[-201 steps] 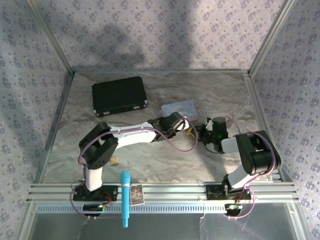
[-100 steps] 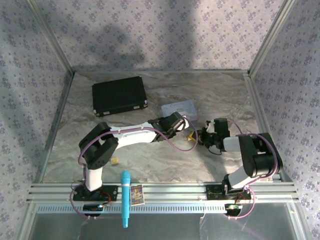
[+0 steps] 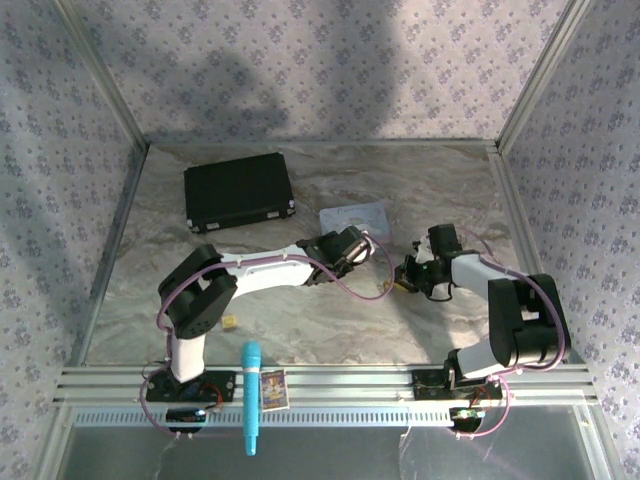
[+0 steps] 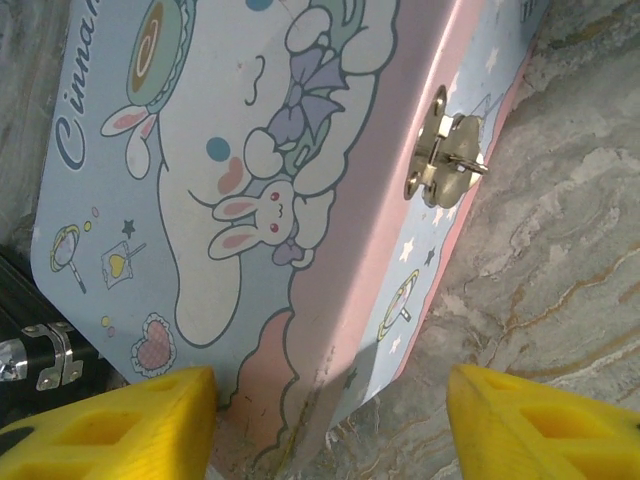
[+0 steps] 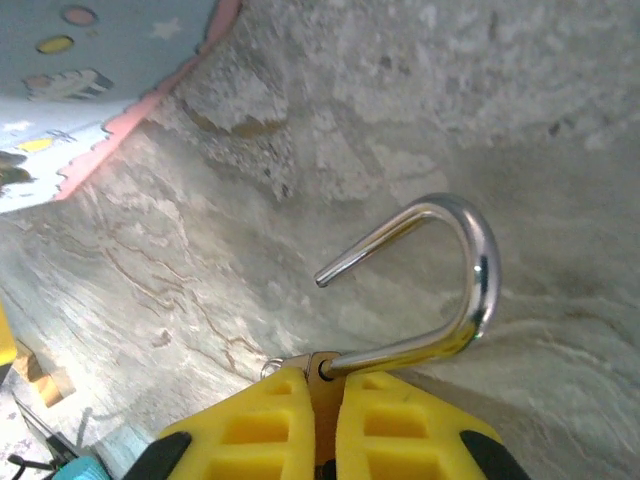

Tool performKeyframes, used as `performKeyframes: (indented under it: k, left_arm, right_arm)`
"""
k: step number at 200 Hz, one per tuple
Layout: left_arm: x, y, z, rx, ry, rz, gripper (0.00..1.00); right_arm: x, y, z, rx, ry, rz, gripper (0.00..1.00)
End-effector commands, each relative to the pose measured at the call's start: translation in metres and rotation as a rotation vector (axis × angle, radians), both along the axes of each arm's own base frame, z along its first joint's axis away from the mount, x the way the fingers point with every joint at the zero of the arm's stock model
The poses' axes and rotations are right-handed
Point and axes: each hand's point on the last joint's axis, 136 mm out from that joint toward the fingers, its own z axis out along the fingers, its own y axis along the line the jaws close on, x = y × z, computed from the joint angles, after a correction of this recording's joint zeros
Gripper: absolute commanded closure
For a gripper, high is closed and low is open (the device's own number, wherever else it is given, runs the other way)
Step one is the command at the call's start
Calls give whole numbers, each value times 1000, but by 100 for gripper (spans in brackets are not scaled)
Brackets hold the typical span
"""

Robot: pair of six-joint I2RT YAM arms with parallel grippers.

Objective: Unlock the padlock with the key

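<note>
My right gripper (image 5: 322, 388) is shut on the small brass padlock (image 5: 324, 372). Its silvery shackle (image 5: 470, 290) has swung open, with its free end in the air above the marble table. A tiny silvery loop (image 5: 268, 368) pokes out at the body's left edge; whether it is the key I cannot tell. In the top view the right gripper (image 3: 405, 282) sits just right of the left wrist. My left gripper (image 4: 330, 405) stands open above the near corner of the pastel cartoon tin (image 4: 250, 170), with nothing between its yellow fingers (image 4: 120, 425).
The tin (image 3: 352, 216) has a brass hasp (image 4: 445, 160) on its side. A black case (image 3: 238, 192) lies at the back left. A small wooden cube (image 3: 230, 321) rests near the left arm's base. A blue cylinder (image 3: 250, 395) and a card (image 3: 274, 388) lie on the front rail.
The left gripper has opened. The right gripper has carried the padlock slightly toward the near right.
</note>
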Motion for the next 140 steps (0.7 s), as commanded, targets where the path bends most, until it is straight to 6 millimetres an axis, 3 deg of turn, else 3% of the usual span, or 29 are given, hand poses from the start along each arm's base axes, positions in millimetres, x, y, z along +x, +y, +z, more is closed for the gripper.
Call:
performKeyframes:
  k: [1,30,73,140]
  left_arm:
    - [-6,5,-9,17,63,30,35]
    - [1,4,4,-15,22,56,28]
    - [1,5,19,-69,0,80,27]
    - [-3,18,42,-133,-26,146,27]
  right_arm:
    - [-43,-21,-21,-136,189,33,86]
    - [-42,-29,-16,-201,191,38,69]
    - [-42,-38,-9,-286,192,52,63]
    - [-12,-19,2,-328,93,51,44]
